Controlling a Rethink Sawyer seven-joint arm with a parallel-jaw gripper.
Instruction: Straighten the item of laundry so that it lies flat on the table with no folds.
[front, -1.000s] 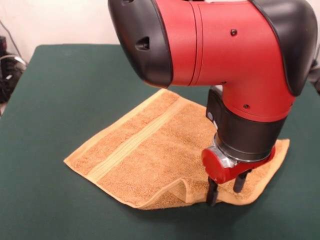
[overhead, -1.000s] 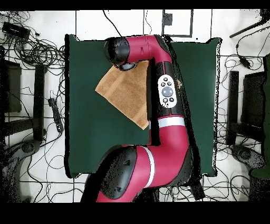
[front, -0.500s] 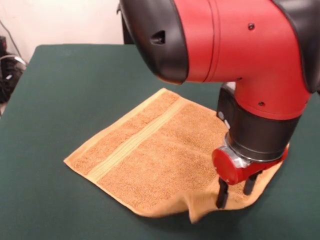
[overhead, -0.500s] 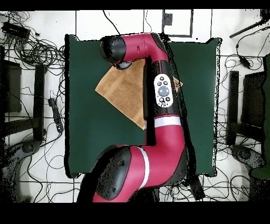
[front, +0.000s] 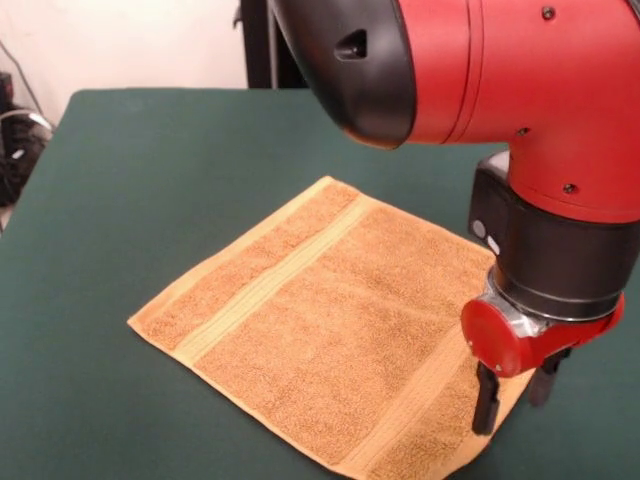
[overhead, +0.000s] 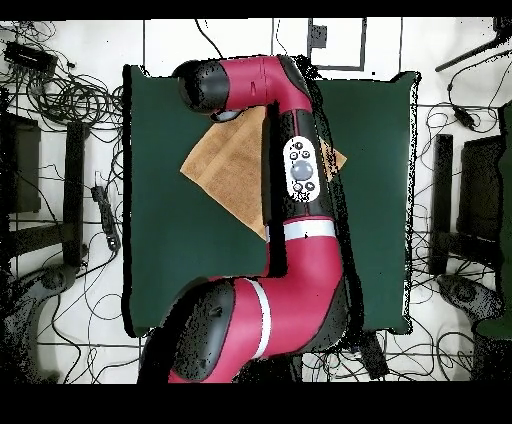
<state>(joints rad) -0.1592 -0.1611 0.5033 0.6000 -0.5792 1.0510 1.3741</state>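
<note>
1. One towel (front: 330, 320) lies mid-surface (front: 130, 180), looking spread out; its near corner sits under the gripper (front: 512, 398).
2. Fingers (front: 486, 400) straddle that corner's edge; they are open, not pinching it.
3. We judge it soft, light, limp: take corners or hems.
4. One towel, one gripper.

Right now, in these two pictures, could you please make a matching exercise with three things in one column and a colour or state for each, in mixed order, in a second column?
Things:
1. towel
2. table
3. gripper

Colour or state:
A. dark green, covered in plain cloth
B. black fingers apart, down at the towel's near corner
C. orange-tan, spread out, with paler bands

Pairs: 1-C, 2-A, 3-B
</note>
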